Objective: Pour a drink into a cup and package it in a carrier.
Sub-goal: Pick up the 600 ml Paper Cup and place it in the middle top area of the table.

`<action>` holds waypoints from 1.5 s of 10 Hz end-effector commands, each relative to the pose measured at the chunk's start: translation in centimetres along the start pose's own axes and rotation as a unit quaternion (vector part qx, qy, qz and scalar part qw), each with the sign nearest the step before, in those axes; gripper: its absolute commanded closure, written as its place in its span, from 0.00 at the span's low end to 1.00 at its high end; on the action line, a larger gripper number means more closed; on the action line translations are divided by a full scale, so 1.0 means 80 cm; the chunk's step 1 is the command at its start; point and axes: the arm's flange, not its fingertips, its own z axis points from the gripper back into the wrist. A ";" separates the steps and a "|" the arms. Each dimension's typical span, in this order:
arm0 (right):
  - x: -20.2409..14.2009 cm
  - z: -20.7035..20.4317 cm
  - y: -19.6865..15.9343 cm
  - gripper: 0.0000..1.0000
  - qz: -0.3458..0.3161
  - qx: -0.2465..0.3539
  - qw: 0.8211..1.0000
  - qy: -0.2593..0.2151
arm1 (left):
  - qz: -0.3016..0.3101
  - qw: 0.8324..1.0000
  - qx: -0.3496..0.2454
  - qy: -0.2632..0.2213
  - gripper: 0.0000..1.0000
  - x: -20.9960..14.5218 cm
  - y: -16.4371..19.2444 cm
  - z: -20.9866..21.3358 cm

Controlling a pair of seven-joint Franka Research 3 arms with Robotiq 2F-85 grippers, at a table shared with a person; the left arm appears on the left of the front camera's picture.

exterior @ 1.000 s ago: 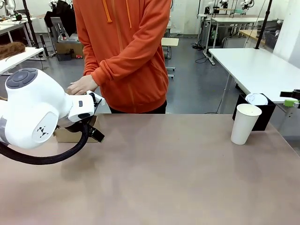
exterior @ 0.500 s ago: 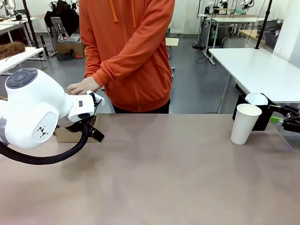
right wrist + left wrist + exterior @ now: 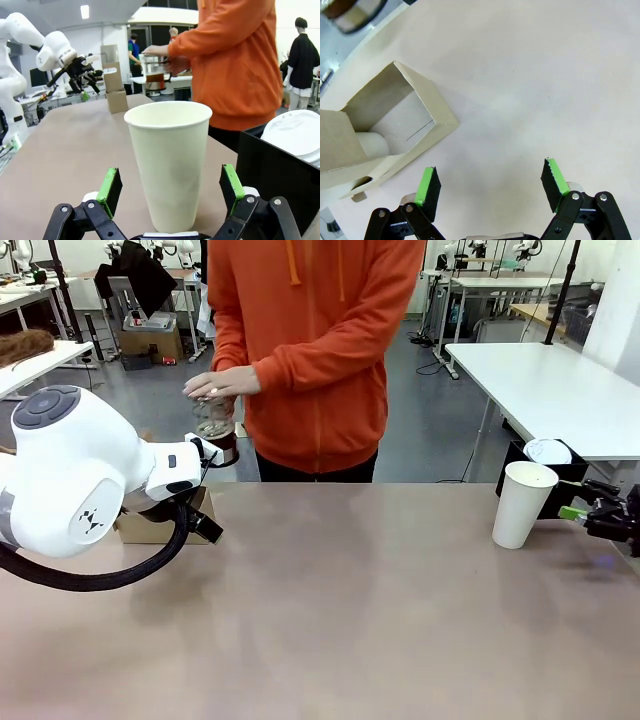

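Okay, the tall white paper cup [image 3: 523,504] stands upright near the right edge of the table [image 3: 340,620], smooth, tapered, rolled at the rim and lidless. The right gripper [image 3: 583,499] sits level with it from the right, jaws spread wide and gripping nothing. In the right wrist view its green pads [image 3: 110,190] flank the cup without touching, a sliver of room on each side. Just behind the cup a black box [image 3: 280,170] holds flat white lids [image 3: 299,134] and hems in that side. Across the table the person in the orange hoodie holds the glass press pot [image 3: 213,426] beyond the far edge, one hand [image 3: 222,382] on its top, and the drink [image 3: 155,81] shows as a brown layer low in the glass. Over on the left, the brown cardboard carrier [image 3: 395,125] sits on the table near the far edge, matte board with crisp folds. One square pocket is open at the top, and a pale rounded shape inside it is too hidden to identify. The left gripper [image 3: 490,185] hangs above the tabletop just beside the carrier, released, ridged green pads well apart. Between carrier and cup lies a broad stretch of smooth tan tabletop.
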 end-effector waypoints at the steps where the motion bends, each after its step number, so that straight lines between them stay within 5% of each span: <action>1: -0.008 -0.022 0.004 0.00 0.010 -0.012 1.000 -0.001 | 0.000 1.000 0.000 0.000 0.00 0.000 0.000 0.000; 15: -0.027 -0.095 -0.005 0.00 -0.023 0.013 0.999 0.021 | 0.000 1.000 0.000 0.000 0.00 0.000 0.000 0.000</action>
